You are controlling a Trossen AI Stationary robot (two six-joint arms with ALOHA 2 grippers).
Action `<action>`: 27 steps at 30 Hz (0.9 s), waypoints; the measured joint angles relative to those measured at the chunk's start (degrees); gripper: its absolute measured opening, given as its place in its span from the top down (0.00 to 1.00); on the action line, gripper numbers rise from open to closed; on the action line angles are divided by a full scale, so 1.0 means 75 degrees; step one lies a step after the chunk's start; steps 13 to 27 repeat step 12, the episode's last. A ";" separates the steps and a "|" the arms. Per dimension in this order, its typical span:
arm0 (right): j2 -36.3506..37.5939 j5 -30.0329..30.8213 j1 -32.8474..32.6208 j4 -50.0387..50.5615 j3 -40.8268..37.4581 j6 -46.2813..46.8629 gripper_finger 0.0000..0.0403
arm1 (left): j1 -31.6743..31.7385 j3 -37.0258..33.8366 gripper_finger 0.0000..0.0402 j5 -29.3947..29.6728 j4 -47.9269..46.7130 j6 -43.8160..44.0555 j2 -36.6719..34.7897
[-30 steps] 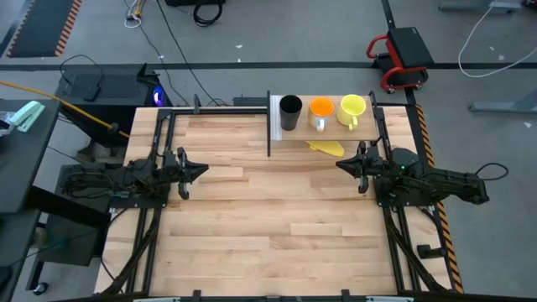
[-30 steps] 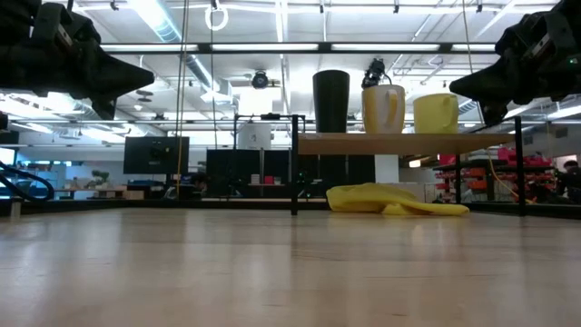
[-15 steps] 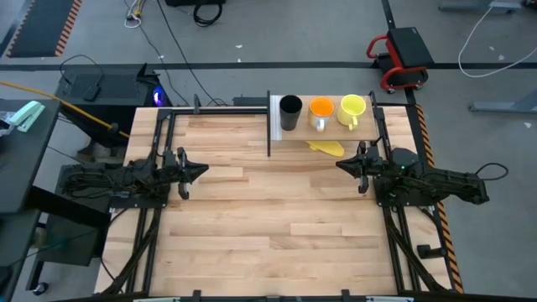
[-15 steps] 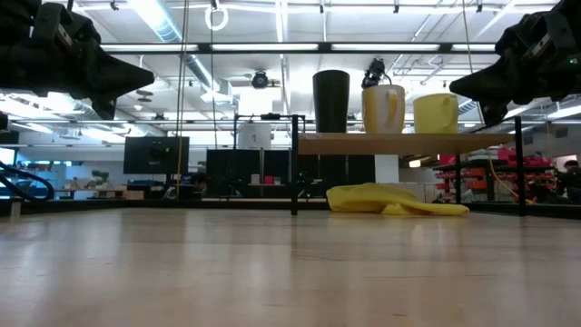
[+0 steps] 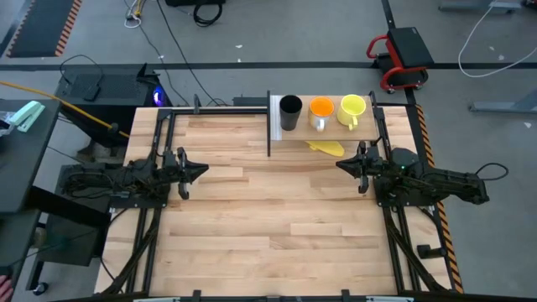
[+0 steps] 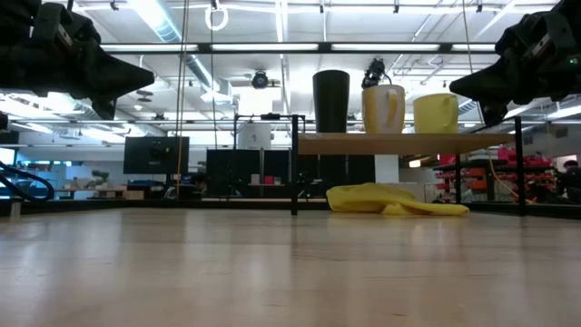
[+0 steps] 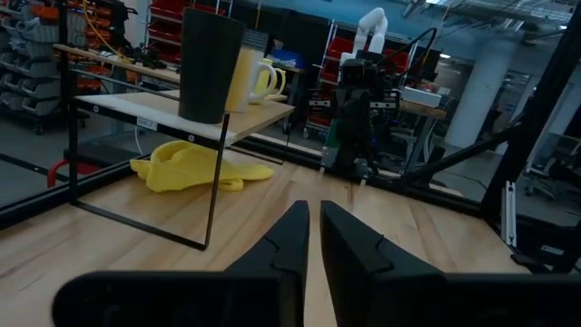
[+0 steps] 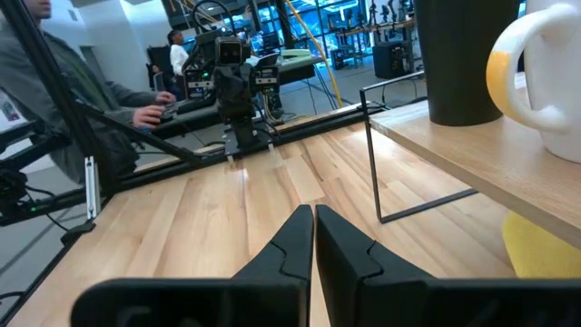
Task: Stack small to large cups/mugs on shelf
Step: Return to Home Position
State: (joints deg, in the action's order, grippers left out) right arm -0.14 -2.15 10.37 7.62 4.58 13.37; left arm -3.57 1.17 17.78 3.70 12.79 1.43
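We see black cup, orange mug and yellow mug in a row on the shelf, at the far edge of the wooden table, yellow cloth beneath, left gripper and right gripper pinched together at the sides, a person in the workshop beyond.

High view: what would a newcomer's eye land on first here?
Three vessels stand in a row on the shelf at the table's far edge: a black cup, an orange mug and a yellow mug. A floppy yellow object lies partly under it. The left gripper and right gripper hang apart, holding nothing.
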 joint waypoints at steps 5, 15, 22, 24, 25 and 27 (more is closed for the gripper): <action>0.0000 0.0000 -0.0001 0.0000 0.0000 0.0000 0.95 | 0.0001 0.0000 0.91 0.0003 0.0000 -0.0001 -0.0003; 0.0000 -0.0003 0.0000 0.0000 0.0000 0.0000 0.95 | 0.0000 0.0000 0.92 0.0000 0.0000 0.0003 0.0000; 0.0000 -0.0003 0.0000 0.0000 0.0000 0.0000 0.95 | 0.0000 0.0000 0.92 0.0000 0.0000 0.0003 0.0000; 0.0000 -0.0003 0.0000 0.0000 0.0000 0.0000 0.95 | 0.0000 0.0000 0.92 0.0000 0.0000 0.0003 0.0000; 0.0000 -0.0003 0.0000 0.0000 0.0000 0.0000 0.95 | 0.0000 0.0000 0.92 0.0000 0.0000 0.0003 0.0000; 0.0000 -0.0003 0.0000 0.0000 0.0000 0.0000 0.95 | 0.0000 0.0000 0.92 0.0000 0.0000 0.0003 0.0000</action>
